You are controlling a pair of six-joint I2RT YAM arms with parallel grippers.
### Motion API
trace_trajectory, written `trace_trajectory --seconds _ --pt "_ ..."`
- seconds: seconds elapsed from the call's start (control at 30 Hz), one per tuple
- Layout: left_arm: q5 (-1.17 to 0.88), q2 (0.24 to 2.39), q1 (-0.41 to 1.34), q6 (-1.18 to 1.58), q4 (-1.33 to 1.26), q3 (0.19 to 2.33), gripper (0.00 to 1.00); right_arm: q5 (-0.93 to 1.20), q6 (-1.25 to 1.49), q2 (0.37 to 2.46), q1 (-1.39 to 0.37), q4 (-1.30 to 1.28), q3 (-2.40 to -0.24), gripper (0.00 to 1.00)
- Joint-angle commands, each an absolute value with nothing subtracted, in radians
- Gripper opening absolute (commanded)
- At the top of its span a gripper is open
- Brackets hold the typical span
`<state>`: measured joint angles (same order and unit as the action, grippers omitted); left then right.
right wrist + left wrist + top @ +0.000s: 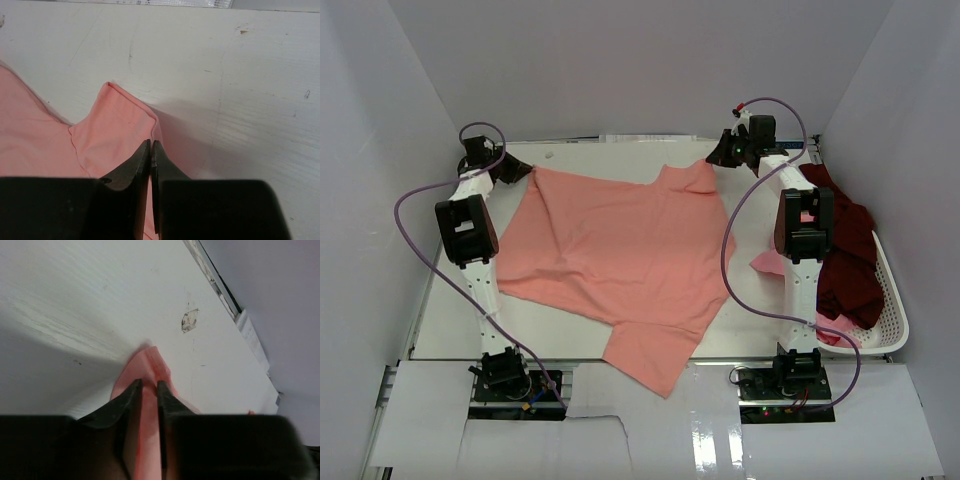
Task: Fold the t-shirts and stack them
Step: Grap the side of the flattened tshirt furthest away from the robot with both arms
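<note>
A salmon-pink t-shirt (620,260) lies spread flat over the middle of the white table (570,155), with one sleeve hanging past the near edge. At its far-left corner my left gripper (525,172) stands low, jaws narrowed onto a raised ridge of the cloth (150,360) that fills the slim gap at my left gripper (149,384). At the far-right corner my right gripper (715,155) is shut on the shirt's hem (110,125), the jaws of my right gripper (150,143) pressed together over the cloth edge.
A white slotted basket (892,300) stands at the table's right edge, holding a dark maroon shirt (845,250). A lighter pink shirt (767,262) pokes out beside the right arm. Grey walls close in on three sides. A scuff mark (190,320) shows near the far edge.
</note>
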<state>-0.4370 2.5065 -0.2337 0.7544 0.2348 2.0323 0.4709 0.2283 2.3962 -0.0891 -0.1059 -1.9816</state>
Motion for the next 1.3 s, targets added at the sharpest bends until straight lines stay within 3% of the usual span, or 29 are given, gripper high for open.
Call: trace_trajectory --seconds 0.0,0.27,0.8,1.27 --pt "-0.459 2.516 -0.235 0.765 0.209 2.066 0.26 0.471 0.225 2.362 -0.084 -0.075 -2.017 0.08" --pt "-0.514 2.523 -0.236 0.819 0.115 2.071 0.0 0.468 0.224 2.364 -0.083 -0.078 -2.013 0.08" --pt "-0.33 2.315 -0.226 0.555 0.093 2.06 0.0 0.492 0.209 2.29 -0.083 -0.02 -1.919 0.08" --pt "-0.284 2.309 -0.178 0.46 0.12 2.0 0.0 0.524 0.158 2.152 -0.083 -0.012 -1.865 0.08"
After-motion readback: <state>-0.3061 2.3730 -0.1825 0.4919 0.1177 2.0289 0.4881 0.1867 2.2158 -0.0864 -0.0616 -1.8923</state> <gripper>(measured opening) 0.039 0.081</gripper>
